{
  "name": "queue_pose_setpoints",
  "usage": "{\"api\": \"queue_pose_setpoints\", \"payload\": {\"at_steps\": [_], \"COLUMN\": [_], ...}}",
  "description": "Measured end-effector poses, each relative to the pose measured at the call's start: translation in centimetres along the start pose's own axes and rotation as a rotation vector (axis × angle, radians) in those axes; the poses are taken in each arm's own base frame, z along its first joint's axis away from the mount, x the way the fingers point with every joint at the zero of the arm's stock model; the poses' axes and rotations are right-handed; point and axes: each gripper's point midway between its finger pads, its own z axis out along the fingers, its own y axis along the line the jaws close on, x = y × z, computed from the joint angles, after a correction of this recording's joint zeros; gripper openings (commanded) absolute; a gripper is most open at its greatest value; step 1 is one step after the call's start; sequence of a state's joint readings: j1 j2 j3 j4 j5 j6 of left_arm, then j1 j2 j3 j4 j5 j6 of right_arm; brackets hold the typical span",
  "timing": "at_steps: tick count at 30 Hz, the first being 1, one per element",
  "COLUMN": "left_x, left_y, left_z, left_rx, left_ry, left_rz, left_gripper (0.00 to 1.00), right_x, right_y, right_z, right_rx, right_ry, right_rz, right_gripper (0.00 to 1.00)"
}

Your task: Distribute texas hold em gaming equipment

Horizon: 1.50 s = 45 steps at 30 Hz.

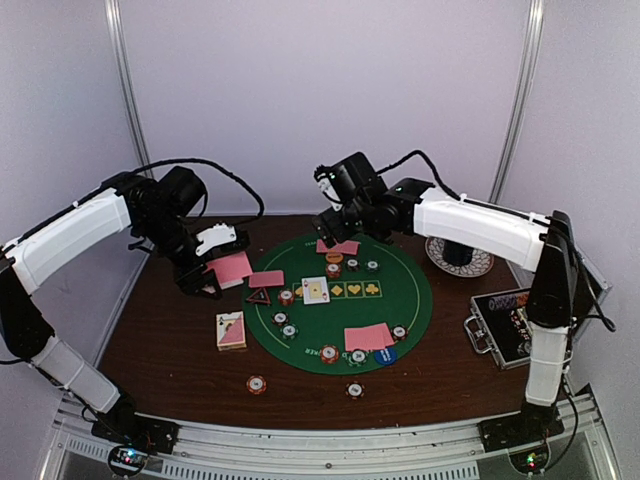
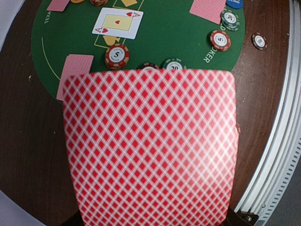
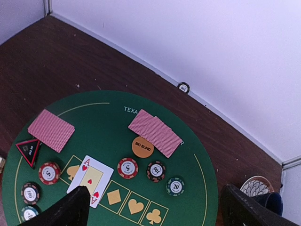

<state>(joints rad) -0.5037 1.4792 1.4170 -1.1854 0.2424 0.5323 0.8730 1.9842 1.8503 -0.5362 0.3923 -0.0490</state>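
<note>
My left gripper is shut on a deck of pink-backed cards, held above the left edge of the round green mat. That deck fills the left wrist view and hides the fingers. Over the mat's far side, my right gripper hangs open with nothing between its fingers. Below it lie two overlapping pink-backed cards, an orange Big Blind button and red, black and green chips. A face-up ace of hearts sits mid-mat. The triangle marker and another card lie to the left.
A card deck lies on the brown table left of the mat, and two chips lie off it in front. Two near cards and a blue button sit on the mat. Mug on plate and case stand right.
</note>
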Motion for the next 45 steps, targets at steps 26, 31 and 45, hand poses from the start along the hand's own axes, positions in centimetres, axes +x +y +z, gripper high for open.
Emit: {"api": "queue_pose_setpoints", "payload": {"at_steps": [26,31,45], "left_x": [-0.9,-1.0,-1.3], "left_y": [0.2,0.1,0.3], "left_z": [-0.8,-0.8,-0.6], "left_rx": [-0.008,-0.001,0.005], "left_ry": [-0.031,-0.036,-0.034], "left_rz": [0.008,0.008,0.007], "left_gripper": [0.00,0.00,0.00], "right_x": [-1.1,-0.6,-2.3], "right_y": [11.2,13.6,17.5], "right_z": [-5.2,-4.9,-6.5], "right_rx": [-0.934,-1.026,-1.236], "right_ry": [0.274,0.351,0.382], "right_rz": [0.761,0.820,0.885], "right_gripper": [0.95,0.94,0.94]}}
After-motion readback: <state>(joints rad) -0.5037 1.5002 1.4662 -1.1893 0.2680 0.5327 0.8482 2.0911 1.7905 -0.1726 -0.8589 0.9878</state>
